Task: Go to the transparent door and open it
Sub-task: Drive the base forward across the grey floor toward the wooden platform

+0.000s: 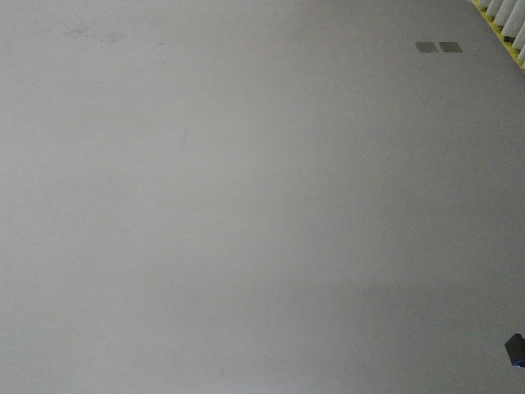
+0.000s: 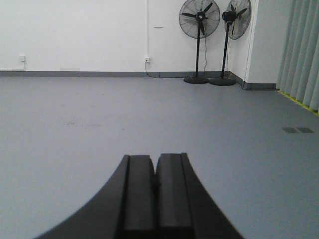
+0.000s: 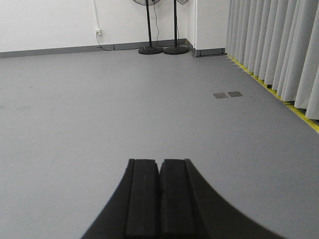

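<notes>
Nearest: left pincer and right pincer, both closed and empty, above bare grey floor. Ahead and right lie two floor plates and a pleated curtain; farthest ahead, two pedestal fans. The transparent door appears in no view. Risk: a blind approach could end against curtain or fans.

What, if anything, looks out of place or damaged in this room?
Nothing stands out. The two standing fans are upright by the wall, the curtains hang straight, and the grey floor shows only faint scuffs.
</notes>
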Robot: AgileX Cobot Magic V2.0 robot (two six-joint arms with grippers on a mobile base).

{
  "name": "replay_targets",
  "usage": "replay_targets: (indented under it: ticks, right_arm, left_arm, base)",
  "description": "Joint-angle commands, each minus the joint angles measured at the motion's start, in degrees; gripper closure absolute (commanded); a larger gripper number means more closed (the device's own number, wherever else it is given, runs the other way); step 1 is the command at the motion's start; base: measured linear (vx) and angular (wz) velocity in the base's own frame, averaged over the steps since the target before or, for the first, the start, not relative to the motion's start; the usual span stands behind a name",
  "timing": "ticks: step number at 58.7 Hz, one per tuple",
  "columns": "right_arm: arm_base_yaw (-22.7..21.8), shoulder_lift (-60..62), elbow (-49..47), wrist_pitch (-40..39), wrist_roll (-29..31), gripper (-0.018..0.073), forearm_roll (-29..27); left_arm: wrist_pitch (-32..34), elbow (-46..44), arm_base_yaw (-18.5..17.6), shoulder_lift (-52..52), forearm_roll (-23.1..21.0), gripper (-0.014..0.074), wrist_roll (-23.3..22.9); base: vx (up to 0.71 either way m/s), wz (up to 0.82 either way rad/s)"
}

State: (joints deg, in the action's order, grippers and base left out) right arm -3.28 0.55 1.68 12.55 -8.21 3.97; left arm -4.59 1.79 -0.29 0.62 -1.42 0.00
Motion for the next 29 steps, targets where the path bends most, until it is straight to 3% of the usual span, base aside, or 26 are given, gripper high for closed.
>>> replay_targets:
  ticks: [1, 29]
  right_arm:
    - [-0.2, 0.9, 0.3, -4.7, 0.0, 0.0568, 0.2]
    - [-0.2, 0.9, 0.3, -4.7, 0.0, 0.0568, 0.2]
  left_arm:
    - [4.6, 0.9, -0.3, 0.8, -0.5, 0.0603, -0.4]
    - [4.6, 0.9, -0.3, 0.8, -0.5, 0.0603, -0.4]
  base:
    - [0.0, 0.0]
    - [0.0, 0.0]
